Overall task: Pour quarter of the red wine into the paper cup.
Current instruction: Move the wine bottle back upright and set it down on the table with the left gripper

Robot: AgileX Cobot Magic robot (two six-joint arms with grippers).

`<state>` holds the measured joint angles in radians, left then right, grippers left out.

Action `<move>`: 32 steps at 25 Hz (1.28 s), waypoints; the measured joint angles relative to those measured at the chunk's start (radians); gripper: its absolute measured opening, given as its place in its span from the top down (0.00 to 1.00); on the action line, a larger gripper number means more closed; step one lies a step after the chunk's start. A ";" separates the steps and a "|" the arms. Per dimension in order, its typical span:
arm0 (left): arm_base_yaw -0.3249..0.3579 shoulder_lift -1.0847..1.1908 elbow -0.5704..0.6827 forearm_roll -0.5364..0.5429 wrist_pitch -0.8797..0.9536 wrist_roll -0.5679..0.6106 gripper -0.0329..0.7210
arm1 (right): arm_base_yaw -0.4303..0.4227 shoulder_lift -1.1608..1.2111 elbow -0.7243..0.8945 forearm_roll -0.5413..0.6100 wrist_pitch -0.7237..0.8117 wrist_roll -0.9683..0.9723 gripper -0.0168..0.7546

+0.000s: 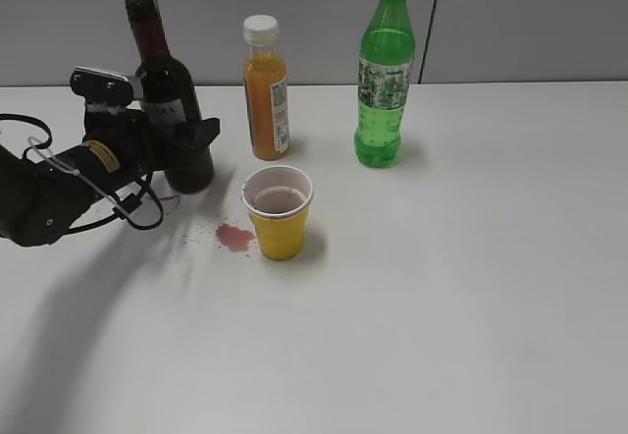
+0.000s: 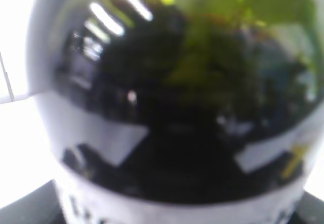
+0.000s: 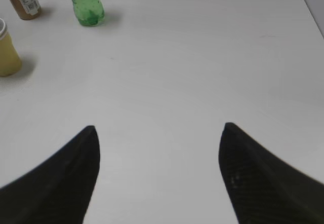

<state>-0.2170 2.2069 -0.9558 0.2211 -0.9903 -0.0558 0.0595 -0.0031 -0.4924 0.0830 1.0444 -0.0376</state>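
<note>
The red wine bottle [image 1: 154, 61], dark glass with a maroon neck foil, stands upright at the back left of the table. My left gripper [image 1: 184, 144] is shut round its lower body. In the left wrist view the bottle [image 2: 177, 107] fills the frame, blurred, with its white label at the bottom. The yellow paper cup [image 1: 279, 226] stands just right of the bottle and in front of it, with a little dark red liquid inside. Its edge also shows in the right wrist view [image 3: 6, 57]. My right gripper [image 3: 159, 133] is open and empty over bare table.
A small red spill [image 1: 234, 237] lies on the table just left of the cup. An orange juice bottle [image 1: 266, 90] and a green soda bottle [image 1: 383, 81] stand behind the cup. Both also show in the right wrist view, the orange juice bottle [image 3: 23, 1] and the green soda bottle [image 3: 85, 3].
</note>
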 joint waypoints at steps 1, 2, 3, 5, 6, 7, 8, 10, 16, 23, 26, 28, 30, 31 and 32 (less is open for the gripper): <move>0.000 0.000 0.000 0.000 0.000 0.004 0.26 | 0.000 0.000 0.000 0.000 0.000 0.000 0.26; 0.000 0.000 0.000 0.000 0.000 0.010 0.26 | 0.000 0.000 0.000 0.000 0.000 0.000 0.26; 0.000 0.000 0.000 0.000 0.000 0.015 0.26 | 0.000 0.000 0.000 0.000 0.000 0.000 0.26; 0.000 0.000 0.000 0.000 0.000 0.021 0.26 | 0.000 0.000 0.000 0.000 0.000 0.000 0.26; 0.000 0.000 0.000 0.000 0.000 0.021 0.26 | 0.000 0.000 0.000 0.000 0.000 0.000 0.26; 0.000 0.000 0.000 0.000 0.001 0.021 0.26 | 0.000 0.000 0.000 0.000 0.000 0.000 0.26; 0.000 0.000 0.000 -0.003 -0.001 0.021 0.24 | 0.000 0.000 0.000 0.000 0.000 0.000 0.26; 0.000 -0.002 -0.006 -0.013 -0.041 0.022 0.17 | 0.000 0.000 0.000 0.000 0.000 0.000 0.26; 0.000 -0.030 0.007 -0.025 -0.063 0.027 0.09 | 0.000 0.000 0.000 0.000 0.000 0.000 0.26; 0.000 -0.174 0.112 -0.031 -0.062 0.042 0.09 | 0.000 0.000 0.000 0.000 0.000 0.000 0.26; 0.000 -0.243 0.156 -0.031 -0.062 0.056 0.10 | 0.000 0.000 0.000 0.000 0.000 0.000 0.26; 0.000 -0.286 0.179 -0.031 -0.062 0.084 0.10 | 0.000 0.000 0.000 0.000 0.000 0.000 0.26; 0.000 -0.336 0.196 -0.031 -0.055 0.097 0.11 | 0.000 0.000 0.000 0.000 0.000 0.000 0.26; 0.000 -0.362 0.200 -0.031 -0.043 0.100 0.11 | 0.000 0.000 0.000 0.000 0.000 0.000 0.26; 0.000 -0.386 0.203 -0.031 -0.019 0.101 0.11 | 0.000 0.000 0.000 0.000 0.000 0.000 0.26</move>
<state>-0.2170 1.8209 -0.7528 0.1905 -1.0095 0.0448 0.0595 -0.0031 -0.4924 0.0830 1.0444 -0.0376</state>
